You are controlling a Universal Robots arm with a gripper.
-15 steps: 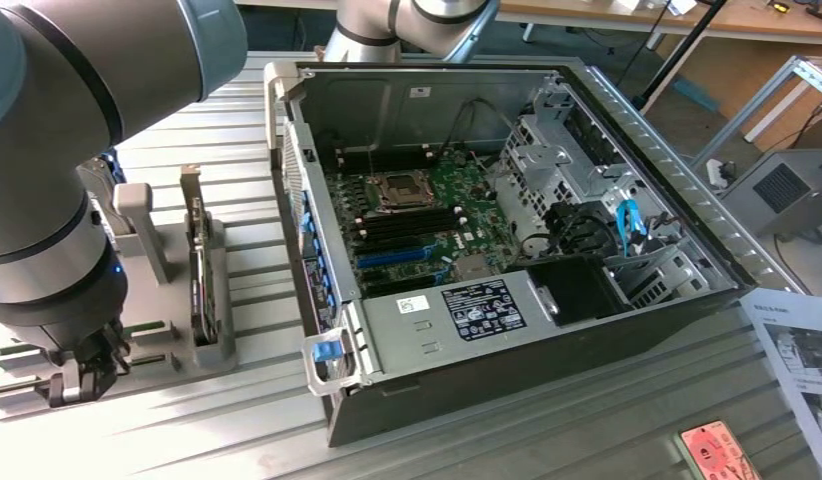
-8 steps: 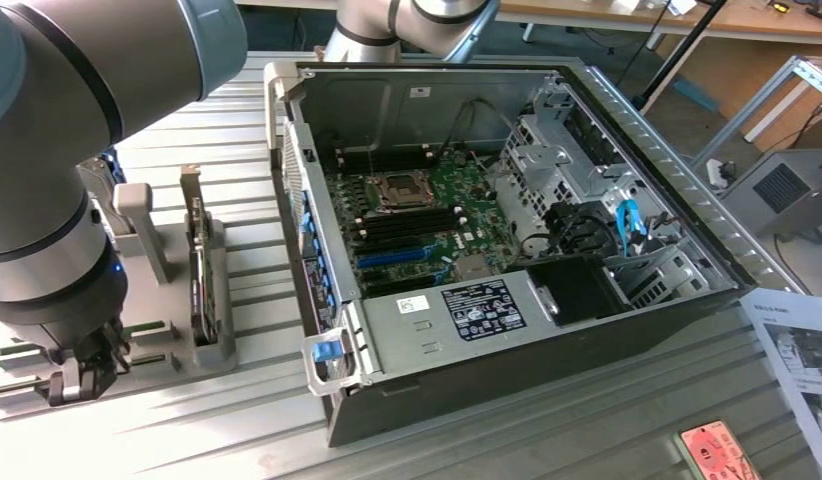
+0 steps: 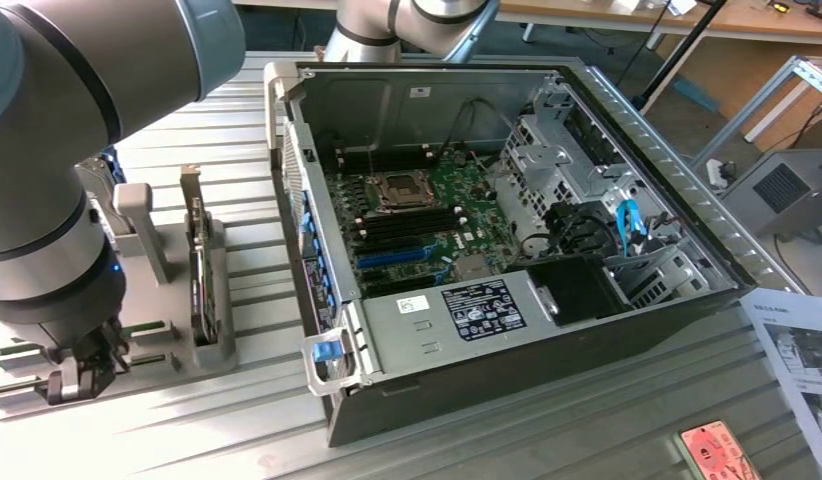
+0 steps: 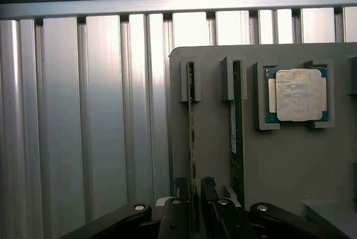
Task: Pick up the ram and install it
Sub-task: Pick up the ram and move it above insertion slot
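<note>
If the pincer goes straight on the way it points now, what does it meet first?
Most likely the ram, standing on edge in the grey holder: the pincer is lined up with that stick. It may be touching it; depth is unclear.

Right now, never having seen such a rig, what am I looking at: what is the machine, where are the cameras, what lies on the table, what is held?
The grey jointed machine is a robot arm; the end effector is its grasping tip. The exterior view comes from a camera off the arm; the wrist view from a camera on its wrist. On the ribbed table sit an open computer case and a grey holder. The holder carries a memory stick and a second stick, both on edge, plus a processor chip. The end effector is down at the first stick; whether it grips it I cannot tell.
</note>
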